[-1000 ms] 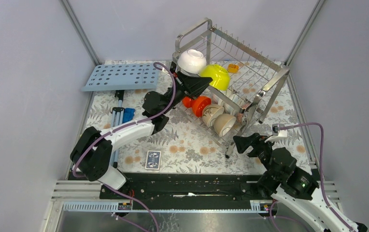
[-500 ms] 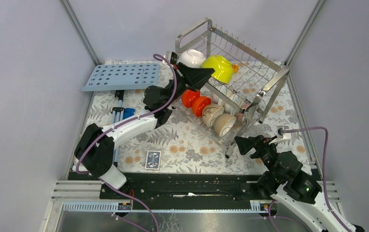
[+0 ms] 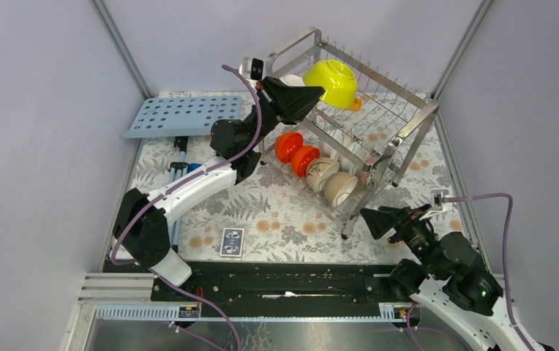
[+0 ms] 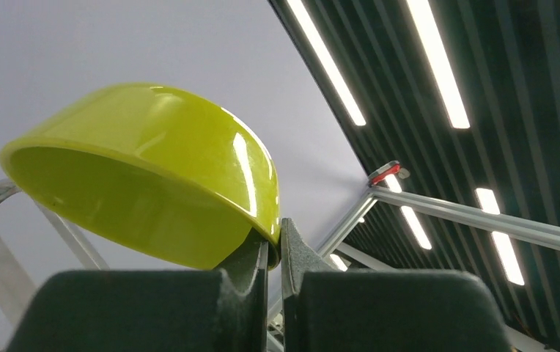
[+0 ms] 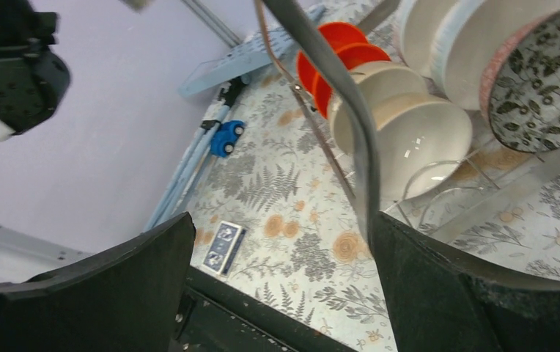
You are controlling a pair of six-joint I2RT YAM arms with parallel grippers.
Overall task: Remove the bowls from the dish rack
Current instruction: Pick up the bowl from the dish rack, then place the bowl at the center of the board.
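Observation:
The steel dish rack [image 3: 417, 123] stands at the back right of the table. My left gripper [image 3: 312, 93] is shut on the rim of the yellow-green bowl [image 3: 333, 80] and holds it tilted above the rack's upper tier. In the left wrist view the gripper [image 4: 273, 236] pinches the bowl's edge [image 4: 152, 169]. A white bowl [image 3: 290, 79] is mostly hidden behind that gripper. Two orange-red bowls [image 3: 296, 152], two beige bowls [image 3: 331, 180] and white bowls [image 3: 347, 151] stand in the lower tier. My right gripper [image 3: 370, 218] is open and empty at the rack's near corner. Its wrist view [image 5: 281, 227] shows a dark patterned bowl [image 5: 548, 81].
A light-blue perforated tray [image 3: 181, 115] lies at the back left. A folded light-blue stand, a blue toy car and a card pack [image 3: 231, 241] lie on the floral cloth. A small yellow-orange block [image 3: 353, 103] sits in the rack. A rack post [image 5: 350, 110] stands just past my right gripper's fingers.
My left gripper has lifted the yellow-green bowl up off the upper tier and tilted it. My right arm has drifted slightly right and nearer, still open.

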